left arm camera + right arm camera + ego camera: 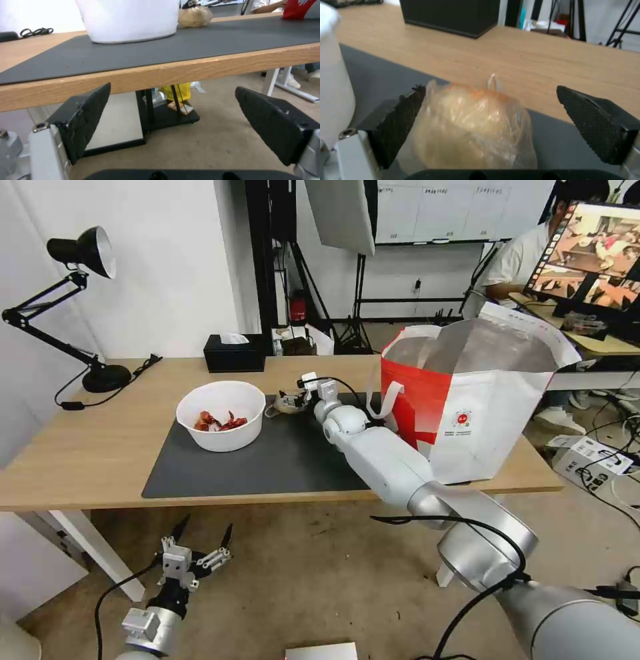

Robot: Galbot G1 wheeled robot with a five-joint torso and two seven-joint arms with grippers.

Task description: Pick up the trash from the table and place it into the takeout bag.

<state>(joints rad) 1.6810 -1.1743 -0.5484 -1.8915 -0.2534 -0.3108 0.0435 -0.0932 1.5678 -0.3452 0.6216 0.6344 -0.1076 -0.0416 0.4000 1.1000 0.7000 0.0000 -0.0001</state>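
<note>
right gripper [490, 125] wide open around beige lump in clear plastic [473, 130], on mat just beside white bowl [221, 415], nothing gripped yet. One pad touching wrap; I'd centre first, squeeze gently. left gripper [173, 125] open, empty, below table [80, 447] edge.

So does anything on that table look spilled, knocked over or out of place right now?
Nothing stands out. The bowl sits upright on the mat with its red scraps inside, and the takeout bag stands open at the table's right end. The right hand is open around the plastic-wrapped lump; the left hand hangs below the table edge.
</note>
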